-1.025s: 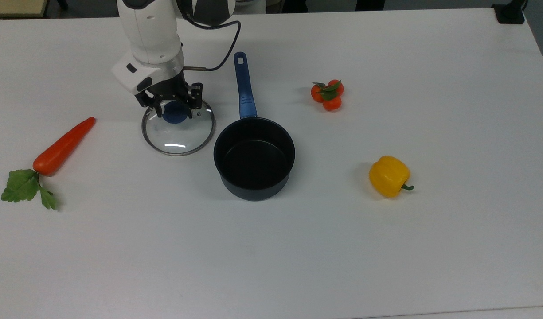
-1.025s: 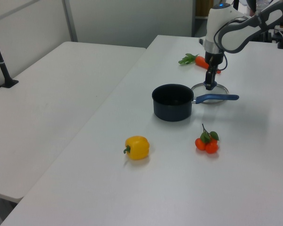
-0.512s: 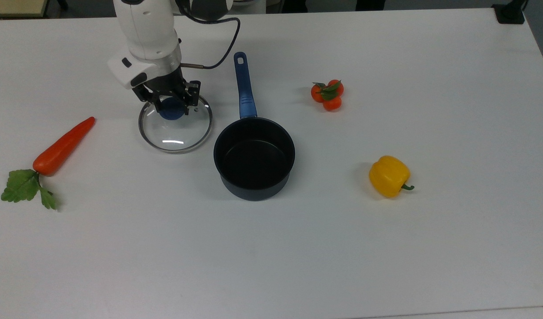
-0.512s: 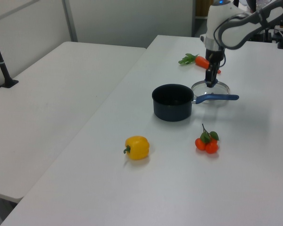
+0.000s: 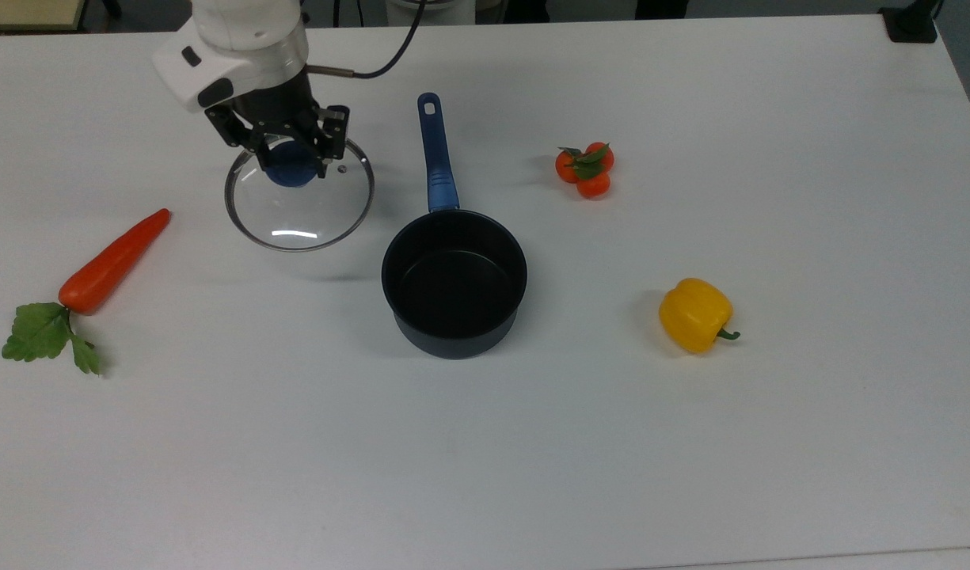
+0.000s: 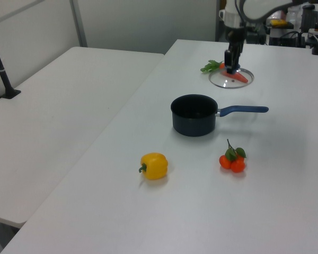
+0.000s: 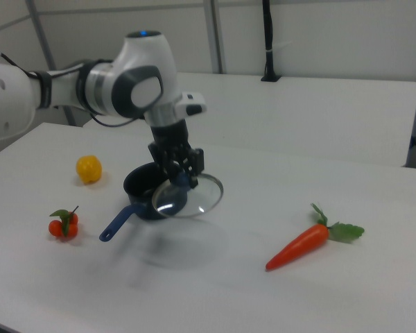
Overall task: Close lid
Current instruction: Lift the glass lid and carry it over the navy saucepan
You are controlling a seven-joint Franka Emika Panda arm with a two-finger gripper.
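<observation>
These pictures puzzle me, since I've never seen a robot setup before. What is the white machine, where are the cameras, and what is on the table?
It is one robot arm ending in a two-finger gripper. Three fixed cameras watch it: one from above, two from opposite sides. The gripper is shut on the blue knob of a glass lid, holding it in the air, as the right view shows. On the white table stand an open dark pan with a blue handle, a carrot, a yellow pepper and small tomatoes. The lid belongs on the pan.
</observation>
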